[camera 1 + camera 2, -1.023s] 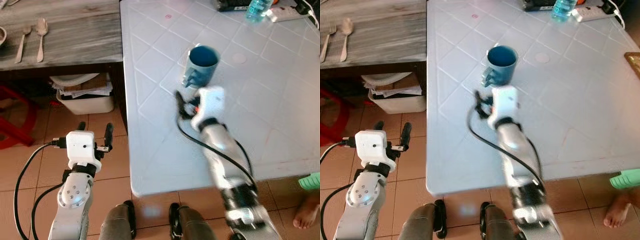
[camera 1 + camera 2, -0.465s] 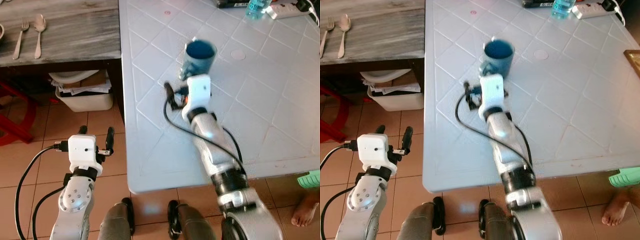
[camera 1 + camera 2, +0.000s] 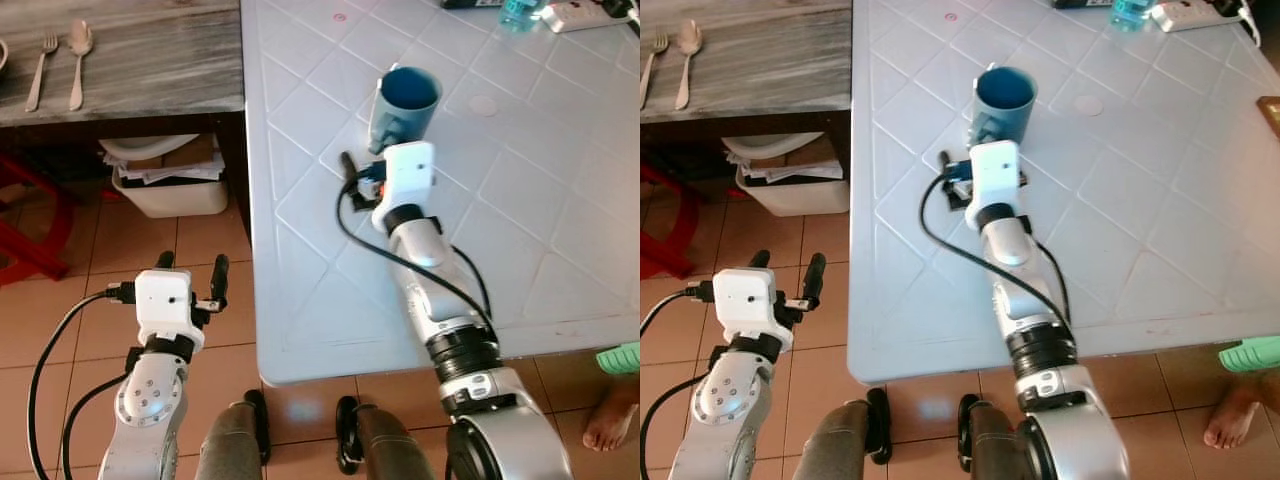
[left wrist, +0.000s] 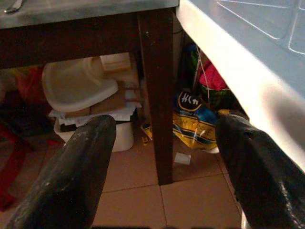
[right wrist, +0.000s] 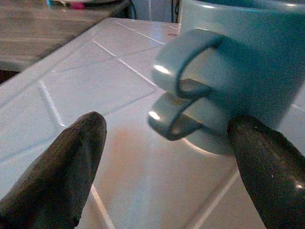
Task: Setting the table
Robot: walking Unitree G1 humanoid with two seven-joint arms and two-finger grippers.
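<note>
Right wrist view shows the right tool [image 5: 162, 162] with its fingers spread wide and empty, one just beside the blue mug's [image 5: 238, 71] wall and the other out past its handle [image 5: 183, 90], which faces the tool so a closing grip would likely catch it. The mug stands upright on the pale table [image 3: 540, 230], well in from the table's near edge. The left tool [image 3: 190, 268], also spread and empty, hangs idle off the table's side, toward the fork [image 3: 38, 70] and spoon [image 3: 78, 62].
</note>
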